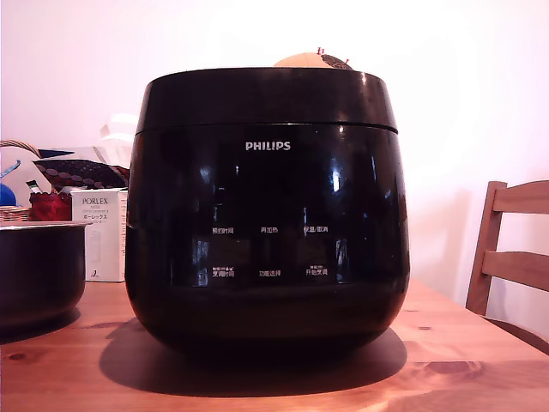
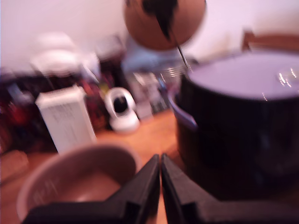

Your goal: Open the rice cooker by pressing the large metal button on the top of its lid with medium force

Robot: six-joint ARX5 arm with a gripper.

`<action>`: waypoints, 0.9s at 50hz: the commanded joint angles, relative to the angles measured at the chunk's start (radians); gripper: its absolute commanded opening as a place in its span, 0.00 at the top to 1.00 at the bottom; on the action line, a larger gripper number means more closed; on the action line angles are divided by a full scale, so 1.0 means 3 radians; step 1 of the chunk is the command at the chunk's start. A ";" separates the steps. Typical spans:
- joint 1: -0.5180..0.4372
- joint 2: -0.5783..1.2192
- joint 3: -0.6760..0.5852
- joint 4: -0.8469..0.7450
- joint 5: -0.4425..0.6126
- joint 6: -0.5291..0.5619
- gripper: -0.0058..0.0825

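With its jaws pressed together beside the rice cooker (image 1: 262,215) standing on the wooden table (image 1: 446,343), the gripper (image 2: 160,163) should rise above the lid (image 1: 266,96), then press squarely down with measured force.

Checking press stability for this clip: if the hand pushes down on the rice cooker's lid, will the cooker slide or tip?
Probably neither. The rice cooker looks wide, squat and bulky, resting flat on the wooden table, so tipping seems unlikely. Its glossy shell may be slippery under the shut hand.
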State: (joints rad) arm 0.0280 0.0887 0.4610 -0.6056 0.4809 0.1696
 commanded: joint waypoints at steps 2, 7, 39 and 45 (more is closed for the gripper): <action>0.0005 0.0112 0.0172 -0.0184 0.0028 0.0572 0.96; 0.0005 0.0329 0.0355 -0.0523 0.0023 0.0849 0.96; -0.0102 0.1984 0.1273 -0.1413 -0.0362 0.2169 0.91; -0.0256 0.2172 0.1406 -0.1419 -0.0305 0.2168 0.91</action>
State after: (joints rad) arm -0.0273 0.7250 0.8619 -1.0367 0.3775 0.8154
